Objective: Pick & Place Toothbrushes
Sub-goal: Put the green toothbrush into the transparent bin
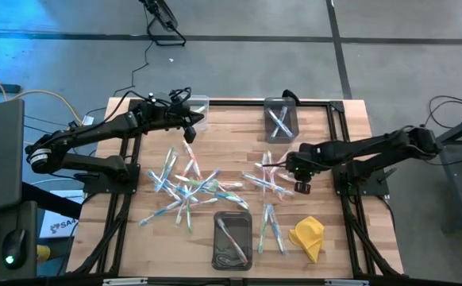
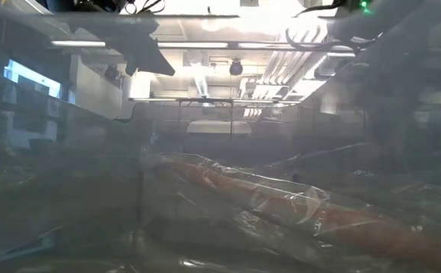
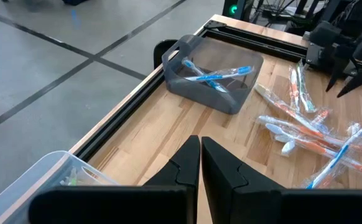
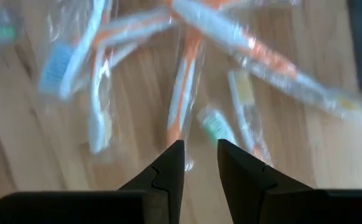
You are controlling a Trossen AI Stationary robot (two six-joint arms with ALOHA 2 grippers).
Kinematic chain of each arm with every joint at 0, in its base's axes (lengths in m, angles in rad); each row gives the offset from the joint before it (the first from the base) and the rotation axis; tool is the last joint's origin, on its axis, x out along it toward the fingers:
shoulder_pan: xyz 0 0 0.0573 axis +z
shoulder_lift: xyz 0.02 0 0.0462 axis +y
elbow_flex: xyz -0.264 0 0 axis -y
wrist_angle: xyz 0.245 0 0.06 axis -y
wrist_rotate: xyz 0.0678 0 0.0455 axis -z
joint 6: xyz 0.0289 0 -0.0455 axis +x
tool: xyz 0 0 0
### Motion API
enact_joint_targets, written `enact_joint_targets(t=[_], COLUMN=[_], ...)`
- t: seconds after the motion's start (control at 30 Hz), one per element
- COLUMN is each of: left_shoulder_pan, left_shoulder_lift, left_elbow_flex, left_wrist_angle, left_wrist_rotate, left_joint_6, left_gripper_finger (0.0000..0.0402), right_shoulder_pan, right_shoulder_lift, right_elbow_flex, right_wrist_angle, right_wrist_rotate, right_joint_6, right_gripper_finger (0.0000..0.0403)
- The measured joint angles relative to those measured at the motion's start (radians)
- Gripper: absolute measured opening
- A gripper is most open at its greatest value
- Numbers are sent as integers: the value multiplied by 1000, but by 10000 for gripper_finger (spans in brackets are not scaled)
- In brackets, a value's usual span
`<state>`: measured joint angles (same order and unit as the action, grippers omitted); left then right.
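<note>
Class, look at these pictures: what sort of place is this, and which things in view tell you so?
Probably a robotics lab or workshop: a wooden table on a black metal frame, standing on a grey concrete floor marked with lines, with loose cables and, in the low view, strip lights and ducts overhead.

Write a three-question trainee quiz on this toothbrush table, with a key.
1. True or false: the left gripper is shut with nothing between its fingers.
2. The dark bin at the far edge of the table holds toothbrushes of which colour? A. blue B. orange C. green
3. Fill in: the right gripper hangs over wrapped toothbrushes, and the one nearest its fingertips is ____ and white.

Key: 1 true. 2 A. 3 orange.
</note>
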<state>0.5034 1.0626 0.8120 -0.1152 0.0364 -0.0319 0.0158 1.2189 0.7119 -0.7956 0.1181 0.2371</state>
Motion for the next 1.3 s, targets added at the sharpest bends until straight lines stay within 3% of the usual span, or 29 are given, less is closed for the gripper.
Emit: enact_joint_targets(t=[0.3,0.47,0.67,1.03,1.3], left_shoulder_pan=[0,0,0,0,0], left_shoulder_lift=[0,3,3,3,3], left_elbow_flex=[0,0,0,0,0], left_wrist_angle=[-24,-23,-24,-25,-46], left_wrist_rotate=[0,0,0,0,0], left_joint_6=[-3,-3,-3,-3,-3], left_gripper_finger=[15,15,15,15,15], right_shoulder_pan=[-3,-3,-3,-4,-5], right_shoulder_lift=[29,110,207,313,288], right_elbow_flex=[-26,-27,-27,-23,-24], right_wrist_angle=[91,95,105,147,153], right_wrist_rotate=[14,16,101,82,68], right_joint_6=[77,76,71,55,106], right_gripper_finger=[89,89,89,88,26])
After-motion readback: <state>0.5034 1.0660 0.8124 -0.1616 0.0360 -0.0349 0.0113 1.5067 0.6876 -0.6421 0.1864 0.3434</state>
